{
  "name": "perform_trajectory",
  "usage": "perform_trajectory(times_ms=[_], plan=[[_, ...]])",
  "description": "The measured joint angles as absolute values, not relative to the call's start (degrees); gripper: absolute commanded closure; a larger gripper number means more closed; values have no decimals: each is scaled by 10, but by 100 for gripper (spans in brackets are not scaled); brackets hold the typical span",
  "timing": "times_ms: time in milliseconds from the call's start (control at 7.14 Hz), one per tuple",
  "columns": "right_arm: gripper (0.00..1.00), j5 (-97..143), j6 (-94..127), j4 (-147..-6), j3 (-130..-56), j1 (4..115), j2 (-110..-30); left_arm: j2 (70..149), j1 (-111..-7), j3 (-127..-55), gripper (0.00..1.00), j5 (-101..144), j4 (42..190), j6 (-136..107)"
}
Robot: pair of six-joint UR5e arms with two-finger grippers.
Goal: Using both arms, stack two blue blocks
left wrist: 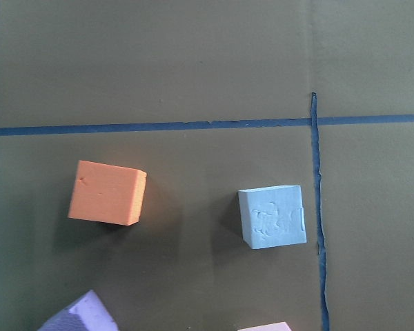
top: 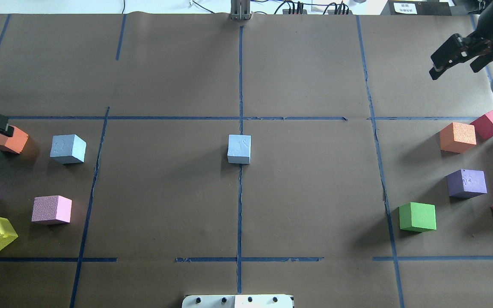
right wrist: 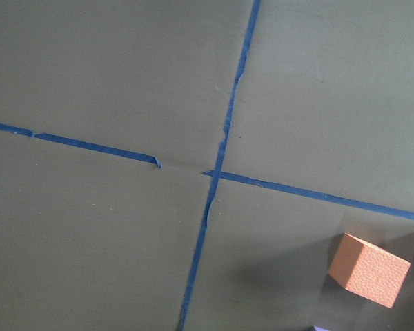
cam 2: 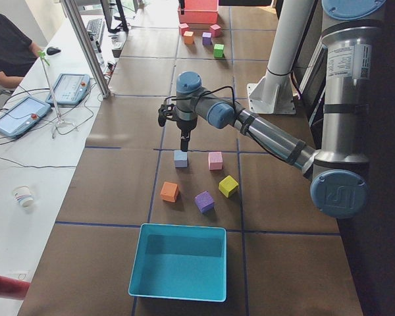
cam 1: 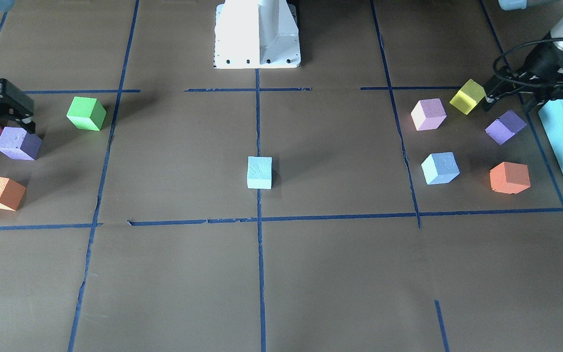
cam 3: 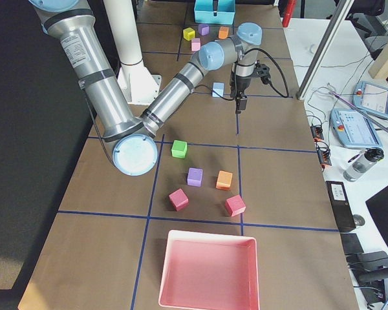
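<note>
Progress: nothing is stacked yet. Both blue blocks are sitting flat on the desk (top: 306, 192), well apart, and neither is being gripped.
Centre blue block (top: 239, 149): resting alone on the middle tape line. I am reading it as the likely base.
Left blue block (top: 68, 148): lying in the cluster on the robot's left, between the orange block (top: 9, 141) and a blue tape line, with the pink block (top: 51, 209) near it.
Remaining: by my judgement the pick, the carry and the set-down are all waiting to be done.
Left gripper (cam 2: 184, 146): pointing straight down and hanging over that cluster, high above the Left blue block and clear of it, with the arm reaching long across the desk. Jaws: wide open.
Right gripper (top: 452, 72): hovering toward the far right corner, beyond the right-hand cluster. Jaws are standing wide, carrying nothing.
</note>
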State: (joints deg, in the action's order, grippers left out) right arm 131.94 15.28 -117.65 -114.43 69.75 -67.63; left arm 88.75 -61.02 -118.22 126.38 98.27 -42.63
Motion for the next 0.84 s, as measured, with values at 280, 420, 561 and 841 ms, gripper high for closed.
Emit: perform_trajectory(times_ms=[280,420,561,841], plan=[[0,1324,98,-1144,-1142,727,-740,917,-545,-1094,0,1216,1108,-522],[0,1329,89,-1104,-1138,738,-775,931,-522,-1061,0,1198,1137,-546],[0,1333,86,-1066,-1130,746,-800,940,-506,-1037,0,1181,1151,-556],[0,1335,85,-1038,-1116,753,-815,953,-491,-1006,0,1166,1158,-561]])
